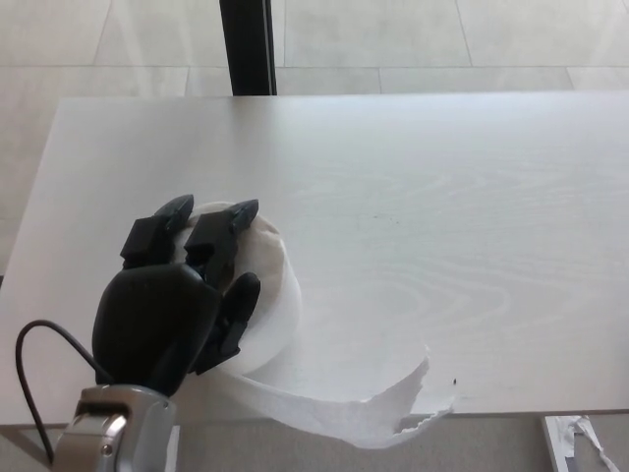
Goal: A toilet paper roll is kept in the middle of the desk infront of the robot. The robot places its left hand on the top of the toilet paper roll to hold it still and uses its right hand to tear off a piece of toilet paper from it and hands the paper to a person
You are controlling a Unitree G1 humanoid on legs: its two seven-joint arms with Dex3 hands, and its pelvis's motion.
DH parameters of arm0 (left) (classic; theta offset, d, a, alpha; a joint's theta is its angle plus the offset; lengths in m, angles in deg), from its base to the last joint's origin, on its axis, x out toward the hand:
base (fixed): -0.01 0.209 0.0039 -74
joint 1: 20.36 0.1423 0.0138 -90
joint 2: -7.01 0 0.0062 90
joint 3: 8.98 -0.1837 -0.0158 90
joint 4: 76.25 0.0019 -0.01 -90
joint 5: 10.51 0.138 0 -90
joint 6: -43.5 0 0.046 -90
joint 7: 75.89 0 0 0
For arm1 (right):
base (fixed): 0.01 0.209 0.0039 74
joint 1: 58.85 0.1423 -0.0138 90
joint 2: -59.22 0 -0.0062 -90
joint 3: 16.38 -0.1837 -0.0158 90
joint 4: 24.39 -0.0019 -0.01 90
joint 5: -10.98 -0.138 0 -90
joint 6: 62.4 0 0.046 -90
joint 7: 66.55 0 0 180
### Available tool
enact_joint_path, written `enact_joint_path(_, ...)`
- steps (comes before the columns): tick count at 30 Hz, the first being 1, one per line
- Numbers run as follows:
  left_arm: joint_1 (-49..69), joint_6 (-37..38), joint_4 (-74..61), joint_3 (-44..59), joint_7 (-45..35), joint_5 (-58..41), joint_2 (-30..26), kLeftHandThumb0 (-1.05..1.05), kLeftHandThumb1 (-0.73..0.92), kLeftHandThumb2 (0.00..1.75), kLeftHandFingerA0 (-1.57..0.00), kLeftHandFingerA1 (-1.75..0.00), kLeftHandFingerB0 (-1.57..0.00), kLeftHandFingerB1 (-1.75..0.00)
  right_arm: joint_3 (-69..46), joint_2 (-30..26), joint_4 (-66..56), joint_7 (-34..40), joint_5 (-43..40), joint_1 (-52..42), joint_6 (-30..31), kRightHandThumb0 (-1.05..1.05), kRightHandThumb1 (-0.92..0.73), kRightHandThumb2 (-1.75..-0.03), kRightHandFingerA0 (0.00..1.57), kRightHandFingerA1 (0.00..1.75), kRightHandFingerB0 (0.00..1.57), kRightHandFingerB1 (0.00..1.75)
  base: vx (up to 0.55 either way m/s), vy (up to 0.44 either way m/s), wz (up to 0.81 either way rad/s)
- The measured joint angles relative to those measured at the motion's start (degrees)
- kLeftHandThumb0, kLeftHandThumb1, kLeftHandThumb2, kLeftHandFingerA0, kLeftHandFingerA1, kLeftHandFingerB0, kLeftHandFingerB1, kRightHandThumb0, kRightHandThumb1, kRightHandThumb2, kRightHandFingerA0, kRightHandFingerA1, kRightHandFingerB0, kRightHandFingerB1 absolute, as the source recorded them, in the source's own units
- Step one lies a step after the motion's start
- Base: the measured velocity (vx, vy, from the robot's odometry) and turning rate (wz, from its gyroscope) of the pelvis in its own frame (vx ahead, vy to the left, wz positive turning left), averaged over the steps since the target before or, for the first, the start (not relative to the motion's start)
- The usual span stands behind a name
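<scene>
Single head cam, looks down, close over desk [442,197].

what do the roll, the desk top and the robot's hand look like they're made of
Toilet paper roll: soft white tissue, matte; its loose tail ends in a ragged torn edge.
Desk: pale whitish wood or wood-look laminate, smooth with a slight sheen; curved grain lines show, but which of the two cannot be told.
Left hand: black, smooth, probably hard plastic, on a silver wrist that looks metallic.
</scene>
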Motion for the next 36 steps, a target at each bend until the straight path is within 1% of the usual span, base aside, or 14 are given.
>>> enact_joint_path(1, 0.01, 0.00, 0.00, 0.00, 0.00, 0.01, 0.00, -0.64, 0.75, 0.95, -0.07, -0.51, -0.15, -0.43, -0.40, 0.00, -1.17, -0.50, -0.08, -0.92, -0.02, -1.05, -0.62, -0.98, 0.00, 0.11, 0.08, 0.02, 0.00, 0.000, 0.00)
enact_joint_path(3, 0.03, 0.00, 0.02, 0.01, 0.00, 0.02, 0.00, -0.64, 0.75, 0.95, -0.07, -0.51, -0.15, -0.43, -0.94, 0.00, -2.85, -1.19, -0.19, -2.25, -0.07, -1.05, -0.62, -0.99, 0.00, 0.11, 0.00, 0.00, 0.00, 0.000, 0.00)
enact_joint_path(4, 0.03, 0.00, 0.03, 0.02, 0.00, 0.02, 0.00, -0.65, 0.75, 0.95, -0.07, -0.51, -0.15, -0.43, -1.20, 0.00, -3.83, -1.72, -0.22, -2.92, -0.07, -1.04, -0.61, -1.00, 0.00, 0.00, 0.00, 0.00, 0.00, 0.000, 0.00)
enact_joint_path(8, 0.08, 0.00, 0.04, 0.03, 0.00, 0.09, 0.00, -0.63, 0.74, 0.94, -0.08, -0.52, -0.16, -0.44, -2.41, 0.00, -7.91, -3.97, -0.60, -5.54, 0.14, -1.05, -0.65, -1.04, 0.01, 0.05, 0.00, 0.02, 0.00, 0.000, 0.00)
enact_joint_path(9, 0.10, 0.00, 0.03, 0.06, 0.00, 0.10, 0.00, -0.63, 0.74, 0.94, -0.08, -0.52, -0.16, -0.44, -2.51, 0.00, -9.00, -4.70, -0.59, -6.18, 0.41, -0.99, -0.76, -0.64, 0.00, 0.30, 0.00, 0.09, 0.00, 0.000, 0.00)
enact_joint_path(10, 0.12, 0.01, 0.04, 0.09, 0.00, 0.10, 0.00, -0.62, 0.74, 0.94, -0.08, -0.52, -0.16, -0.44, -2.59, 0.00, -10.05, -5.41, -0.59, -6.78, 0.65, -1.05, -0.66, -1.08, 0.00, 0.13, 0.00, 0.01, 0.00, 0.000, 0.00)
enact_joint_path(11, 0.13, 0.04, 0.04, 0.14, 0.00, 0.10, 0.00, -0.63, 0.74, 0.94, -0.07, -0.51, -0.15, -0.44, -2.63, 0.00, -10.83, -5.95, -0.59, -7.24, 0.86, -1.01, -0.65, -1.11, 0.00, 0.16, 0.03, 0.09, 0.00, 0.000, 0.00)
enact_joint_path(24, 0.25, 1.47, 0.69, 0.65, 0.00, 0.07, 0.00, -0.64, 0.75, 0.95, -0.08, -0.51, -0.16, -0.44, -2.36, 0.00, -18.12, -16.76, 1.28, -11.45, 6.75, -1.01, -0.70, -1.08, 0.00, 0.16, 0.00, 0.07, 0.00, 0.000, 0.00)
enact_joint_path(25, 0.25, 1.58, 0.79, 0.71, 0.00, 0.08, 0.00, -0.64, 0.75, 0.95, -0.08, -0.51, -0.16, -0.44, -2.37, 0.00, -18.49, -17.66, 1.45, -11.54, 7.35, -1.05, -0.72, -1.10, 0.00, 0.15, 0.07, 0.04, 0.00, 0.000, 0.00)
enact_joint_path(29, 0.25, 1.95, 0.95, 0.77, 0.00, 0.12, 0.00, -0.65, 0.75, 0.95, -0.07, -0.51, -0.16, -0.44, -2.42, 0.00, -19.43, -20.20, 2.04, -11.70, 9.01, -1.05, -0.73, -1.09, 0.00, 0.15, 0.07, 0.04, 0.00, 0.000, 0.00)
enact_joint_path(33, 0.25, 2.14, 1.04, 0.82, 0.00, 0.12, 0.00, -0.64, 0.75, 0.95, -0.07, -0.51, -0.16, -0.44, -2.64, 0.00, -20.23, -22.21, 2.29, -11.91, 10.08, -1.05, -0.72, -1.09, 0.00, 0.13, 0.06, 0.03, 0.00, 0.000, 0.00)
enact_joint_path(34, 0.26, 2.17, 1.06, 0.84, 0.00, 0.11, 0.00, -0.63, 0.75, 0.95, -0.07, -0.51, -0.15, -0.44, -2.76, 0.00, -20.33, -22.56, 2.29, -11.97, 10.24, -1.05, -0.72, -1.09, 0.00, 0.15, 0.00, 0.04, 0.00, 0.000, 0.00)
enact_joint_path(35, 0.27, 2.18, 1.04, 0.89, 0.00, 0.09, 0.01, -0.33, 0.63, 1.16, -0.05, -0.54, 0.00, -0.48, -2.93, 0.00, -20.48, -22.85, 2.27, -12.09, 10.35, -1.05, -0.73, -1.06, 0.00, 0.15, 0.05, 0.03, 0.00, 0.000, 0.00)
enact_joint_path(36, 0.25, 2.18, 0.93, 1.03, -0.01, 0.03, 0.01, -0.33, 0.63, 1.16, -0.05, -0.54, 0.00, -0.48, -3.25, 0.00, -20.73, -23.14, 2.21, -12.27, 10.38, -1.05, -0.73, -1.06, 0.00, 0.15, 0.05, 0.03, 0.00, 0.000, 0.00)
